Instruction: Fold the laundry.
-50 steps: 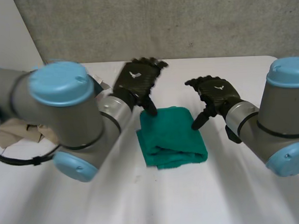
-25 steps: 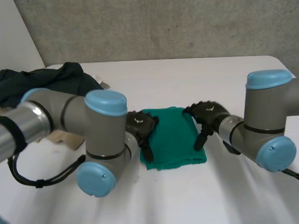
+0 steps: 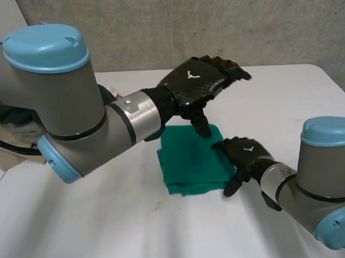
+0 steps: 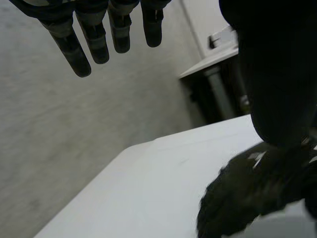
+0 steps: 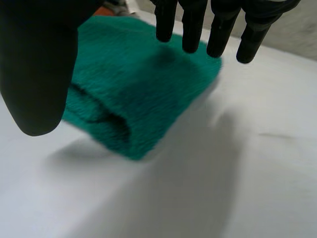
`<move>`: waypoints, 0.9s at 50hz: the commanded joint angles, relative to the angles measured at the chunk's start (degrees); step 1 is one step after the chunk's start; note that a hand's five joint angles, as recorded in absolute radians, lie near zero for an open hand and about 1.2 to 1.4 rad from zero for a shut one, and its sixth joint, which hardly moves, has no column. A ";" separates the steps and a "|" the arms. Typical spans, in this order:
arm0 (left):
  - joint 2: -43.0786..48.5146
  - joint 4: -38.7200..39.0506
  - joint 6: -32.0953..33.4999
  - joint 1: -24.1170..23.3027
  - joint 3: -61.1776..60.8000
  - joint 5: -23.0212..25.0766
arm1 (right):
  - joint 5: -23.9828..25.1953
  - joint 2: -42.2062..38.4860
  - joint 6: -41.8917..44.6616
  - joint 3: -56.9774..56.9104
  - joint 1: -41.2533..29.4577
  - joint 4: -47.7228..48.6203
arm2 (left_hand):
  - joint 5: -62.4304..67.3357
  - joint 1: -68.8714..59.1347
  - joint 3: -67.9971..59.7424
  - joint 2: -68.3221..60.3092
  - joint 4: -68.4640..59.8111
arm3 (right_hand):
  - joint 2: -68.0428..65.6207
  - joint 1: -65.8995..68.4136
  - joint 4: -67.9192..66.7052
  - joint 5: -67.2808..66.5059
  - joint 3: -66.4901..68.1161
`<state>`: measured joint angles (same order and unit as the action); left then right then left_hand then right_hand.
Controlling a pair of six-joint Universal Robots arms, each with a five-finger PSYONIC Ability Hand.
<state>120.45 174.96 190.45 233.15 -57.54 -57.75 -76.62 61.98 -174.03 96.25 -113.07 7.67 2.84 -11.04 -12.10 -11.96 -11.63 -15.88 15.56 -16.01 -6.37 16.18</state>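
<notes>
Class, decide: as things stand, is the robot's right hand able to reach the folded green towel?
Likely yes: the open right hand hovers beside the green towel, with nothing between them.

Green cloth [image 3: 190, 161]; white table [image 3: 165, 231]; grey wall [image 3: 157, 27].

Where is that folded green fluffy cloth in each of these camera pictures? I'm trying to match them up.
Head view: the folded green fluffy cloth lies mid-table, with the left hand over its far edge and the right hand at a near corner.
Left wrist view: this camera faces the grey wall and the tabletop instead.
Right wrist view: the cloth lies below the right hand's fingertips.
Shared landmark: the white table.
</notes>
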 commanded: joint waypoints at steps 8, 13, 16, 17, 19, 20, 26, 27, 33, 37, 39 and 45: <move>0.05 -0.85 -1.23 -0.24 -0.56 2.29 | 1.04 -9.94 0.71 -7.21 -0.49 4.55 | -2.12 0.32 1.39 1.24 0.91 | -28.44 28.76 -28.31 -27.95 28.15; 0.05 -0.85 -1.23 -0.06 -0.56 2.29 | -4.04 -9.51 0.10 -7.65 0.21 10.06 | -2.12 0.32 1.38 1.24 0.91 | -64.12 64.44 -63.99 -63.63 63.82; -0.04 -0.76 -1.31 0.03 -0.39 2.20 | -6.07 -8.55 -0.08 -8.27 0.39 12.71 | -2.12 0.32 1.38 1.24 0.91 | -64.12 64.44 -63.99 -63.63 63.82; -0.21 -0.76 -1.31 0.03 -0.38 2.20 | -6.26 -8.19 -0.08 -8.70 0.39 12.81 | -2.12 0.32 1.38 1.24 0.91 | -64.12 64.44 -63.99 -63.63 63.82; -0.56 -0.76 -1.31 0.03 -0.30 2.20 | -6.52 -8.36 -0.08 -10.89 0.65 12.72 | -2.12 0.32 1.38 1.24 0.91 | -64.12 64.44 -63.99 -63.63 63.82; -0.74 -0.76 -1.31 0.03 -0.30 2.20 | -6.52 -8.54 -0.17 -11.86 1.00 12.64 | -2.12 0.32 1.38 1.24 0.91 | -64.12 64.44 -63.99 -63.63 63.82; -1.62 -0.67 -1.31 0.03 -0.21 2.20 | -6.61 -13.19 0.01 -21.52 8.91 9.65 | -2.29 0.48 1.55 1.40 1.08 | -64.12 64.44 -63.99 -63.63 63.82; -1.71 -0.67 -1.31 0.03 -0.12 2.20 | -6.61 -15.03 0.01 -25.37 11.35 8.43 | -2.29 0.49 1.55 1.41 1.08 | -64.12 64.44 -63.99 -63.63 63.82; -2.15 -0.67 -1.31 -0.06 0.23 2.11 | -6.70 -24.61 0.27 -40.68 19.54 4.12 | -2.29 0.49 1.55 1.41 1.08 | -64.12 64.44 -63.99 -63.63 63.82; -2.67 -0.59 -1.40 -0.15 1.11 0.88 | -6.96 -33.30 0.54 -55.34 23.41 -0.45 | -2.29 0.49 1.55 1.41 1.08 | -64.12 64.44 -63.99 -63.63 63.82; -2.67 -0.59 -1.40 -0.32 1.55 0.36 | -7.22 -38.41 0.71 -64.14 24.73 -3.09 | -2.45 0.65 1.72 1.57 1.25 | -64.12 64.44 -63.99 -63.63 63.82; -2.50 -0.59 -1.40 -0.68 1.72 -1.05 | -7.05 -49.04 1.15 -85.58 31.06 -11.79 | -2.46 0.65 1.72 1.57 1.25 | -64.12 64.44 -63.99 -63.63 63.82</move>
<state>117.84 174.37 189.06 232.79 -56.05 -57.65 -83.75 22.48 -173.25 30.04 -86.82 3.32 2.84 -11.03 -12.10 -11.96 -11.64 -64.66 48.72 -68.60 -56.22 65.95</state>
